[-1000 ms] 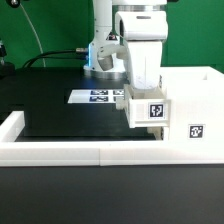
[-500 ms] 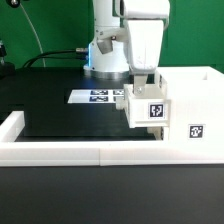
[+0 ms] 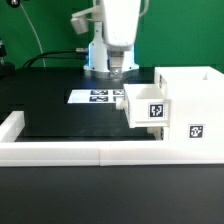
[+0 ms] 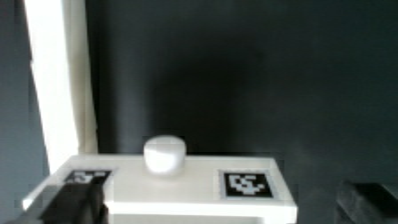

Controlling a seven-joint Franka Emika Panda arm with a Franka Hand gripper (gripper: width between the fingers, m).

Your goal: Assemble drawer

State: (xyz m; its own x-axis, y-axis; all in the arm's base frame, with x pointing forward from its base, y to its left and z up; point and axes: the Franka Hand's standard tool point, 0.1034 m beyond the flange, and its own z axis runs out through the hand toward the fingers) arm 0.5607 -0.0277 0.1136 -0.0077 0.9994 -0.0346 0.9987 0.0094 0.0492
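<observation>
Working from the exterior view's left, we are seeing the white border rail [image 3: 60, 152] running along the near edge of the black surface [image 3: 60, 115], presumably there to stop loose parts sliding off. Behind it, the marker board [image 3: 98, 96] is lying flat near the arm's base, carrying only its tags.

Above the middle of the scene our gripper [image 3: 118, 68] is hanging clear of everything, with nothing in it. Its jaws are looking fully open, though the picture is too blurred for us to be sure. In the wrist view we are looking down on a tagged white part [image 4: 178, 182] with a small rounded knob [image 4: 164, 153], and the dark fingertips [image 4: 68, 203] are showing only at the frame's corners.

Further to the exterior view's right, the drawer [image 3: 185, 110] is sitting against the rail. Its tall casing is standing open, and one small tray [image 3: 147, 105] is resting partway into the casing's face, its tag turned toward the camera. We are judging that this tray is seated but not pushed home, so it probably needs a further push. We cannot make out a second tray.
</observation>
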